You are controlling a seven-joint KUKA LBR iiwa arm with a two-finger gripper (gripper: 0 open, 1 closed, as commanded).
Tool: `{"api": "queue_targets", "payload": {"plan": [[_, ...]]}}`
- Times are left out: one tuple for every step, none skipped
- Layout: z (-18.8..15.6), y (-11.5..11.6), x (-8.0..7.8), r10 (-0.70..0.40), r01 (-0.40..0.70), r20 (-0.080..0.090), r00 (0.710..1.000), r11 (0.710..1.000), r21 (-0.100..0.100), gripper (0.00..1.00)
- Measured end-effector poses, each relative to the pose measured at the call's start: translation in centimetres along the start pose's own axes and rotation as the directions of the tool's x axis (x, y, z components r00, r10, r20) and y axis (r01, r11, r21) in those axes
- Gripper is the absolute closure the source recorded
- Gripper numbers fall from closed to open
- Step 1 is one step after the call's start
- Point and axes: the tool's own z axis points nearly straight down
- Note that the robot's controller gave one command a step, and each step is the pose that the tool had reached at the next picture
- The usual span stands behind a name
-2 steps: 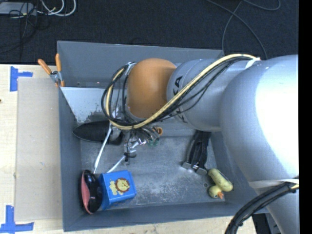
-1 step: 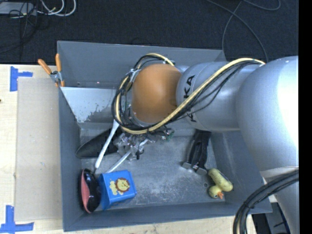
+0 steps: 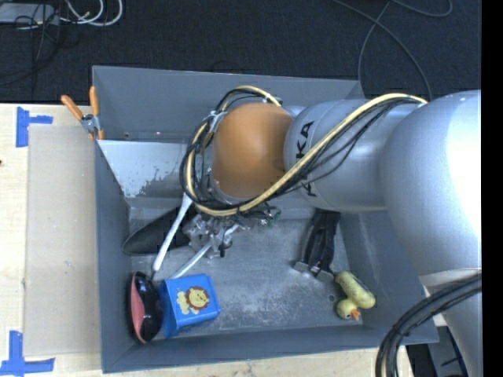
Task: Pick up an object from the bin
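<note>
Your gripper (image 3: 208, 234) hangs left of centre in the grey metal bin (image 3: 236, 344), over two long thin white sticks (image 3: 168, 242) beside one black spoon-shaped scoop (image 3: 149, 236). You cannot tell whether it is wide or narrow. At lower left, one blue cardboard cube with a lion picture (image 3: 189, 303) touches one black-and-red oval brush (image 3: 140, 311). At lower right lie one black clip (image 3: 318, 246) and one yellow-green toy (image 3: 354, 295).

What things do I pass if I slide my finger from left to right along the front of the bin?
Black-and-red oval thing → blue box with a yellow lion on it → black clip-like tool → yellow toy.
</note>
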Motion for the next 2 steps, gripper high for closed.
{"api": "queue_targets", "payload": {"plan": [[-0.7, 0.1, 0.1, 0.001, -0.001, -0.005, 1.000, 1.000, -0.004, 1.00], [-2.4, 0.1, 0.0, 0.002, -0.002, -0.002, 1.000, 1.000, -0.001, 1.00]]}}
